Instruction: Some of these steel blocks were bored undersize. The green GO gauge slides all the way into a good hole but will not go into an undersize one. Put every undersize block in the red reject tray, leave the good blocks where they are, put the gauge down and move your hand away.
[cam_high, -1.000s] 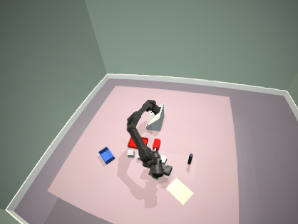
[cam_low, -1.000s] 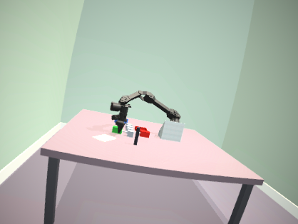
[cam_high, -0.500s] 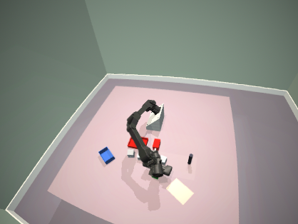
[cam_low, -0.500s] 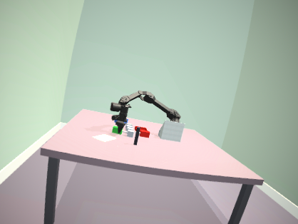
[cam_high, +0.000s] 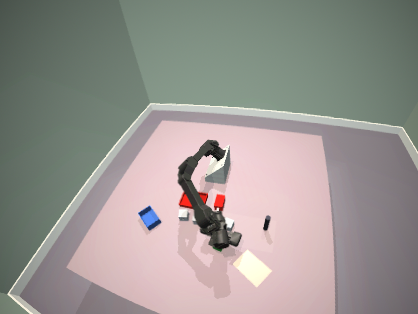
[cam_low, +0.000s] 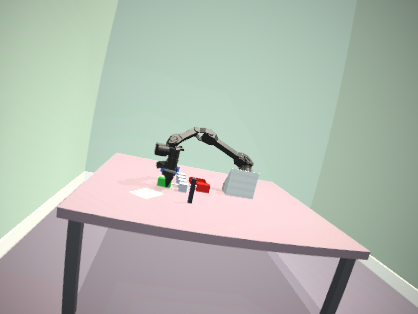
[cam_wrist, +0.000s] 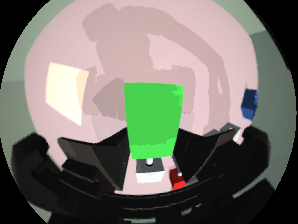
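Green block-shaped GO gauge (cam_high: 217, 249) (cam_low: 161, 181) (cam_wrist: 154, 120): in the pincer, the black parallel-jaw gripper (cam_low: 168, 183) (cam_wrist: 149, 125), jaws closed on it. It's on the side of the block row away from the arm's base. Can't tell if its underside touches the pink table (cam_high: 295, 165) (cam_low: 225, 215) (cam_wrist: 165, 45).

Next out: small grey-white steel block with a bright spot on top (cam_wrist: 150, 173), just beside the gauge in the wrist view. Further: shallow red rectangular tray (cam_high: 186, 200), another pale block (cam_high: 183, 215) near it, red box-shaped piece (cam_high: 219, 201) (cam_low: 203, 188), blue open bin (cam_high: 149, 218) (cam_wrist: 249, 104) well apart.

Step, my read: gauging, no block visible in the tray. Next move: line the gauge up over a bore, lower straight, watch depth. Tilt could fake a NO-GO.

No brands, labels or writing readable.
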